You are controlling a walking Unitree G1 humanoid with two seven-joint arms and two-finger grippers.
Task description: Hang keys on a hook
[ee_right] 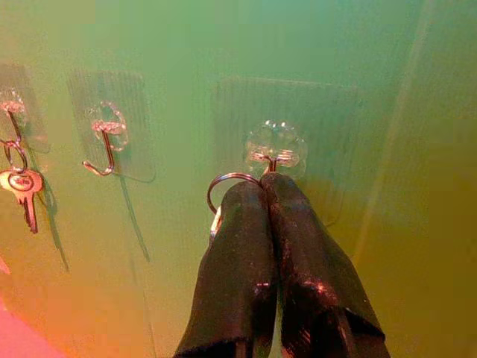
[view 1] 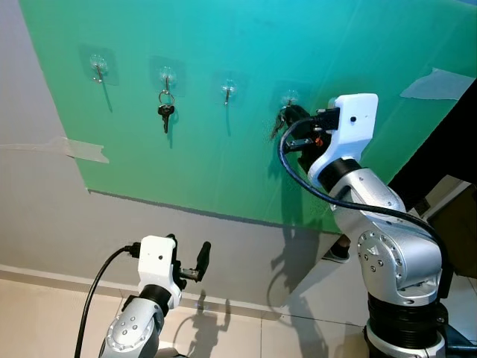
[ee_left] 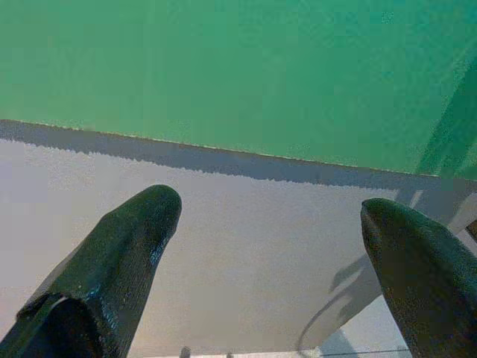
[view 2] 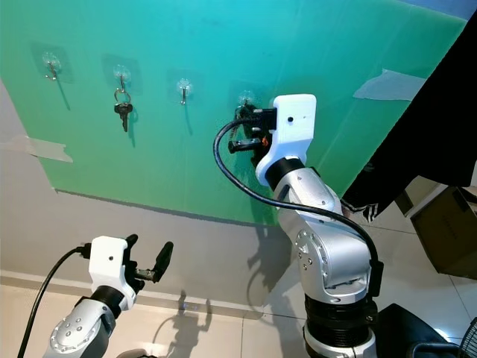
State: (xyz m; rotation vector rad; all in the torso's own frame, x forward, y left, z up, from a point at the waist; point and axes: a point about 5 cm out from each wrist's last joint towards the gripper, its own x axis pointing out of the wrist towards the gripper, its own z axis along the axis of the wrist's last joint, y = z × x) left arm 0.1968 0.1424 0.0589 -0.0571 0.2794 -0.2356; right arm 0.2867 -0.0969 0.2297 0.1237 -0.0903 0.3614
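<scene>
Two silver arms with rounded, screw-dotted joint housings end in white boxy wrist blocks; a black cable loops into each block; the left gripper (view 1: 188, 258) and right gripper (ee_right: 262, 195) have long glossy black fingers

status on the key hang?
Right hand shut on key ring, at the rightmost hook. Left hand open, idle, low. Second hook's key clear of it.
</scene>
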